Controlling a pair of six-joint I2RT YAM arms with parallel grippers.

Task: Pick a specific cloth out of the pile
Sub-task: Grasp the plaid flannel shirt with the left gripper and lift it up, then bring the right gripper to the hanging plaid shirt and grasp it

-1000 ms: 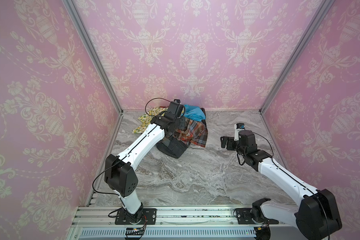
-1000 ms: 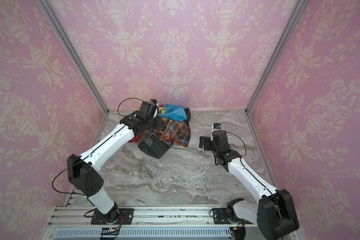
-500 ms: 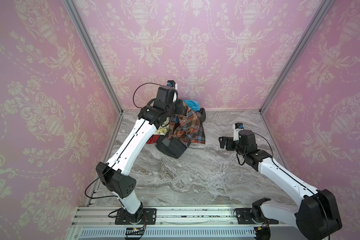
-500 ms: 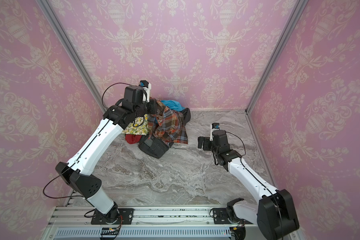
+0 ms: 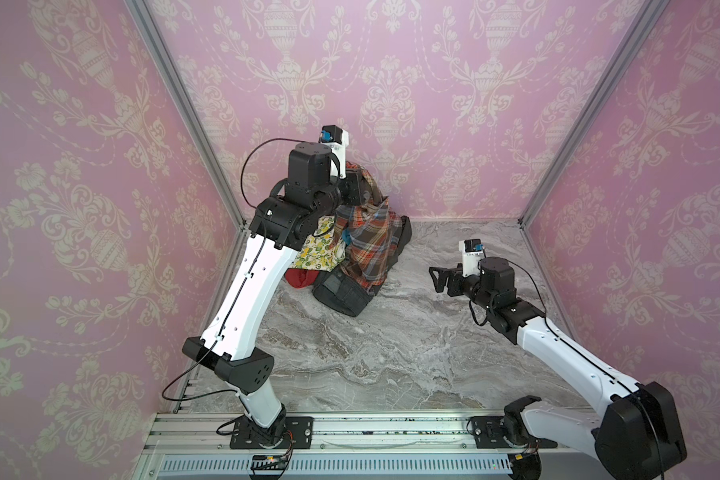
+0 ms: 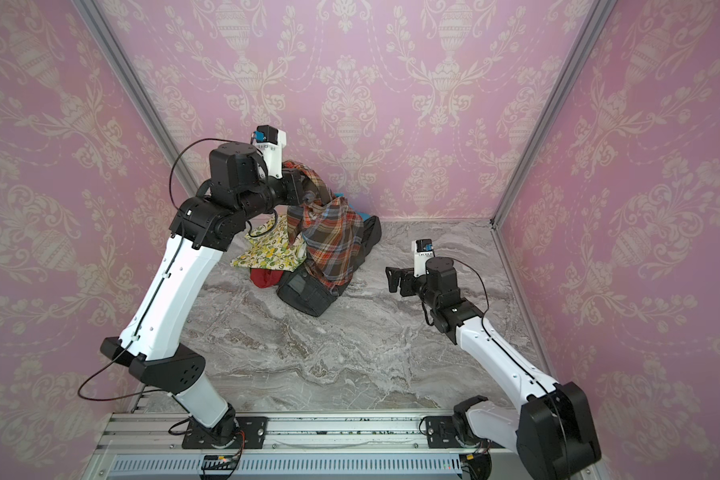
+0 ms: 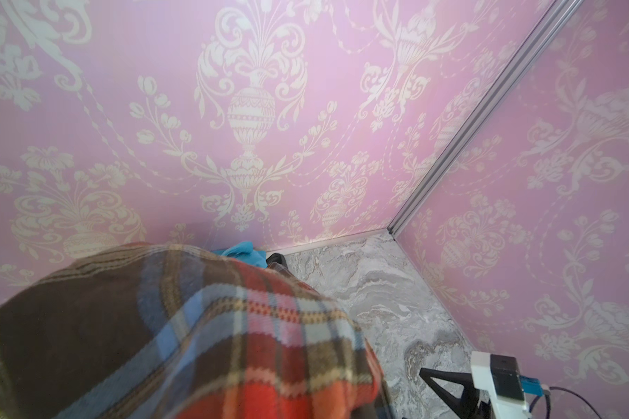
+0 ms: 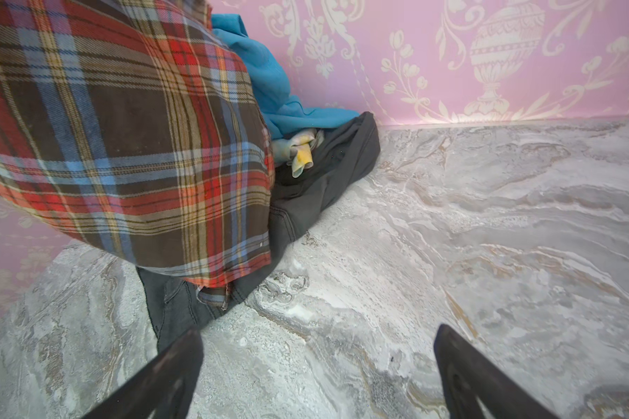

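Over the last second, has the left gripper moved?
Yes. The left gripper, shut on the plaid cloth, rose from the pile, now overlapping the back wall.

Cannot see fingertips of the left gripper (image 5: 356, 189), buried in the cloth (image 5: 368, 245); sees the right gripper (image 8: 318, 330) cropped at its wrist view's edge.

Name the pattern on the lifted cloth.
Brown plaid cloth, red and blue checks; right wrist view.

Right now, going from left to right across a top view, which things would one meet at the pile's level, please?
Lemon-print cloth → plaid cloth → right gripper, jaws open. Fabrics overlapping these are left out.
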